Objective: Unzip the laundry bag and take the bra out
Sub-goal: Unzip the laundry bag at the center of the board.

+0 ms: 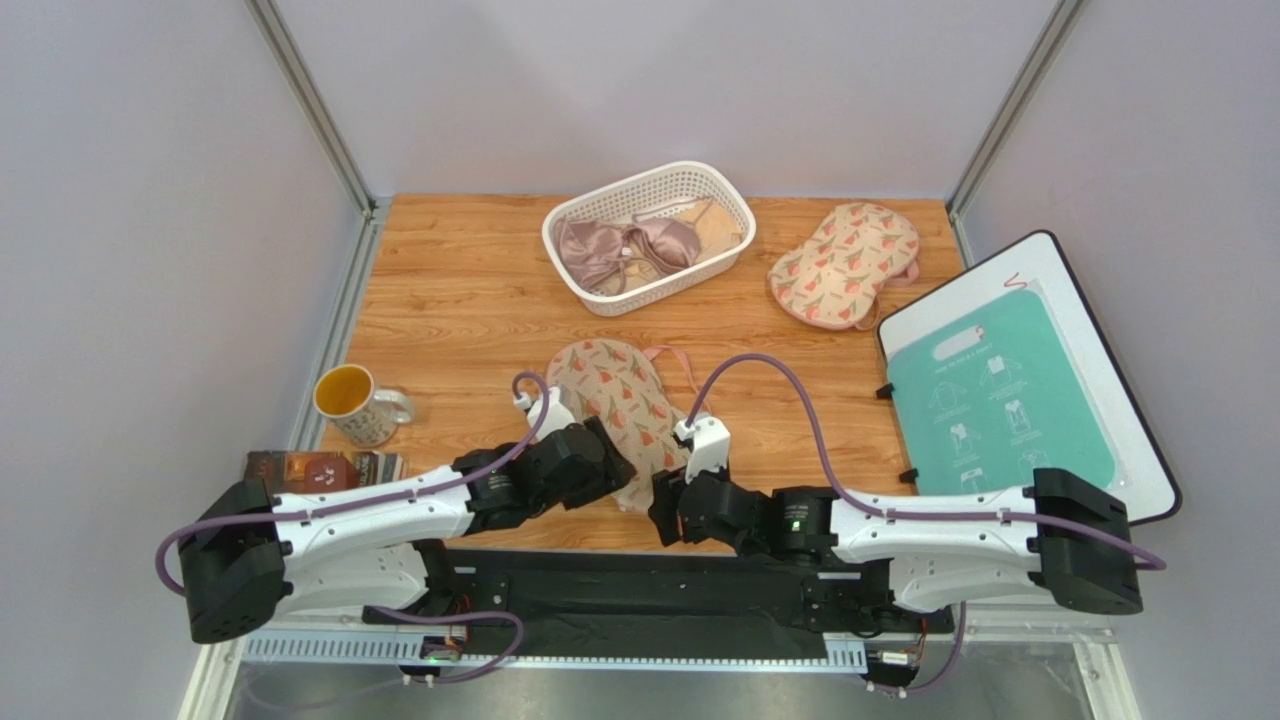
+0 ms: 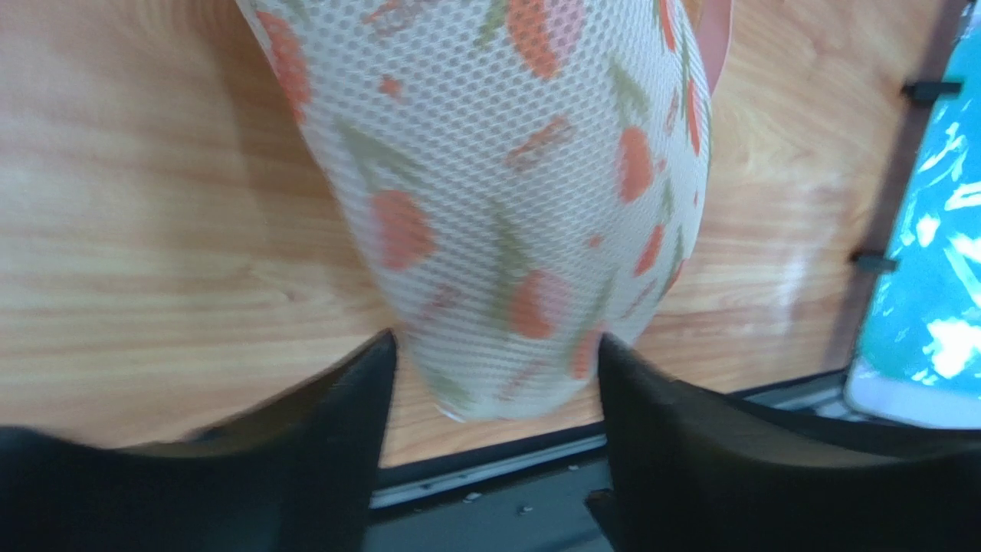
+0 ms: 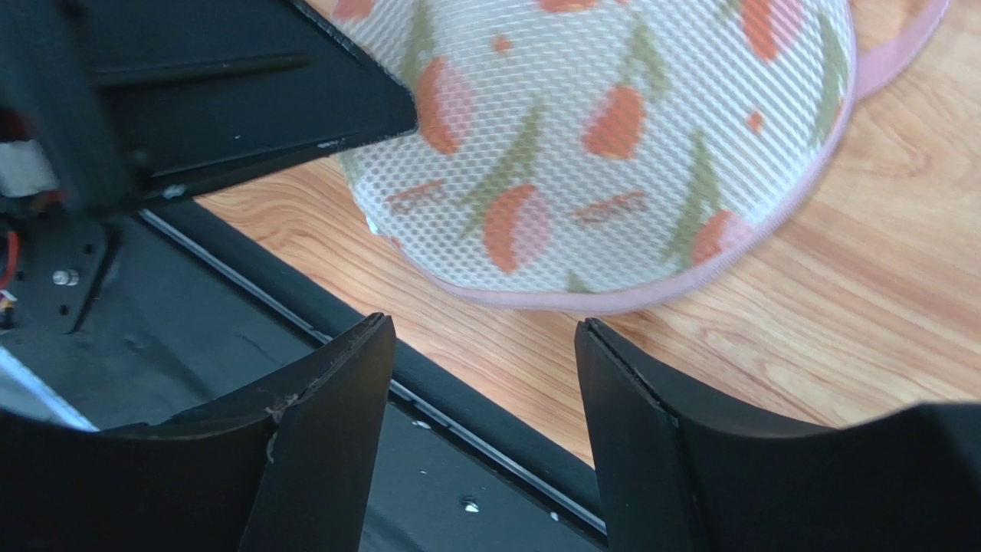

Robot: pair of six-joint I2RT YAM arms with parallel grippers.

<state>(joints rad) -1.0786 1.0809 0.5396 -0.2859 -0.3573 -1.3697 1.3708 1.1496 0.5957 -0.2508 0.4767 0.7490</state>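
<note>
The laundry bag [image 1: 613, 393], flower-printed mesh with pink zip edging [image 3: 645, 301], lies flat on the wooden table in front of both arms. Its near end [image 2: 518, 230] reaches down between the fingers of my left gripper [image 2: 495, 343], whose jaws stand apart on either side of the tip. In the top view the left gripper [image 1: 613, 453] sits over the bag's near left edge. My right gripper [image 3: 484, 326] is open with nothing between its fingers, just short of the bag's near rim [image 3: 599, 150] and over the table's front edge. The bra is in view.
A second bag of the same print [image 1: 842, 264] lies at the back right. A white basket [image 1: 579, 278] holds a mauve satin bra [image 1: 619, 245]. A mug [image 1: 353, 402] stands at the left, and a white-and-teal board [image 1: 1022, 390] at the right. The black base plate [image 3: 173, 345] borders the front edge.
</note>
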